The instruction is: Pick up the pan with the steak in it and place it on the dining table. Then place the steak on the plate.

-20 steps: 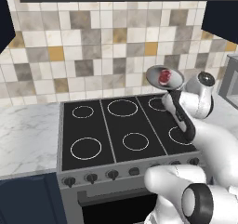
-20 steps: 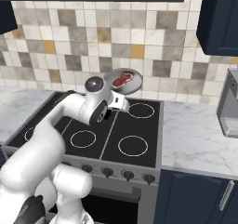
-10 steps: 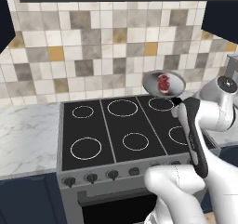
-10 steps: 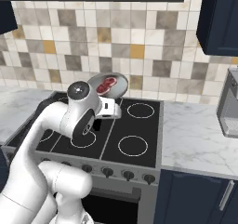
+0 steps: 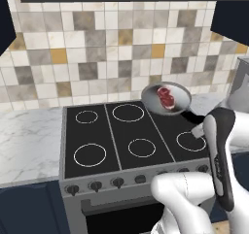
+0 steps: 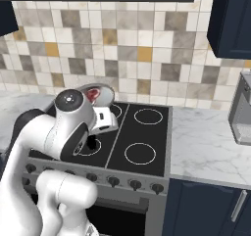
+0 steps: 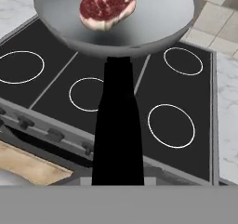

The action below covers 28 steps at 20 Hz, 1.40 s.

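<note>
The grey pan (image 5: 177, 103) hangs in the air above the back right of the stove, and the red steak (image 5: 166, 95) lies in it. My gripper (image 5: 197, 129) is shut on the end of the pan's black handle (image 5: 192, 116). In the right base view my arm hides most of the pan (image 6: 103, 90); a bit of steak (image 6: 93, 95) shows beside the gripper (image 6: 105, 120). In the hand view the handle (image 7: 117, 125) runs up to the pan (image 7: 153, 21) with the steak (image 7: 108, 5) in it. The dining table and part of the plate show at the lower left of the hand view.
A black stove (image 5: 121, 141) with several ring burners lies under the pan, with knobs (image 5: 95, 185) along its front. Marble counters (image 5: 29, 141) flank it left and right (image 6: 211, 142). A tiled wall (image 5: 97, 48) stands behind, and a grey appliance (image 6: 242, 110) sits at the far right.
The arm has swung with the pan in its grip: the pan has come lower and nearer over the stove, leftward in the right base view. The steak stays in the pan.
</note>
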### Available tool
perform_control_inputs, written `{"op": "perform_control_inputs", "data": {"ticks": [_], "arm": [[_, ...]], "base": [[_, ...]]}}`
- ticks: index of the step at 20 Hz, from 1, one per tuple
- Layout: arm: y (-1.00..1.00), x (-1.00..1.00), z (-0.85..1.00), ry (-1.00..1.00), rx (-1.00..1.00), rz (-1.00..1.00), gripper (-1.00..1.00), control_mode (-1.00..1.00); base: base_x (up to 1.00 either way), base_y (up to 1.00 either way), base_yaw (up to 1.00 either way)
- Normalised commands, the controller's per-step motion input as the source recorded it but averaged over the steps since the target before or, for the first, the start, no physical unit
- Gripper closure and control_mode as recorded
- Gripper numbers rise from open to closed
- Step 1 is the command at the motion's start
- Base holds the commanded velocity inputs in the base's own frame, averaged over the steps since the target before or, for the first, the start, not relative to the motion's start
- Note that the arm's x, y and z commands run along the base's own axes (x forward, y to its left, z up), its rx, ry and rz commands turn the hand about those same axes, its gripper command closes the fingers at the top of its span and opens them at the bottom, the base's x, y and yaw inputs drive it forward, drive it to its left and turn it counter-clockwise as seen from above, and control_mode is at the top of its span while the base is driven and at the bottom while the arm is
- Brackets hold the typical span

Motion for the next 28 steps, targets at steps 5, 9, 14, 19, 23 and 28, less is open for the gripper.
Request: {"op": "perform_control_inputs", "data": {"ticks": [5, 9, 14, 19, 23, 28], "arm": [[0.0, -0.76, 0.13, 0.0, 0.0, 0.24, 1.0, -1.0], [0.0, -0.75, 0.1, 0.01, 0.04, 0.24, 1.0, -1.0], [-0.02, -0.65, 0.1, 0.06, 0.07, 0.25, 1.0, -1.0], [-0.08, -0.55, 0.02, 0.11, 0.11, 0.26, 1.0, -1.0], [-0.09, -0.43, 0.0, 0.1, 0.16, 0.2, 1.0, -1.0], [0.0, 0.0, 0.0, 0.0, 0.0, 0.0, 1.0, -1.0]], "base": [[0.0, 0.0, 0.0], [0.0, 0.0, 0.0], [0.0, 0.0, 0.0], [0.0, 0.0, 0.0], [0.0, 0.0, 0.0], [0.0, 0.0, 0.0]]}}
